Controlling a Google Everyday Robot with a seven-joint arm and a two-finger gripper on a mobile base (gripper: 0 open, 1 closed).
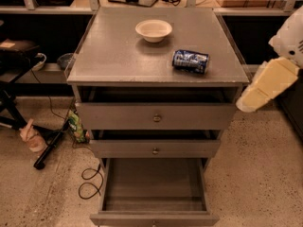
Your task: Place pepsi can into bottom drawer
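Done: bottom drawer (154, 186) pulled open. Not yet done: pickup. Pepsi can (190, 61) lying on its side on cabinet top (118, 56), near bowl (153, 30). Gripper (265, 85) off the cabinet's right edge, apart from can — opening not discernible. Left: grasp, carry down, release in drawer.
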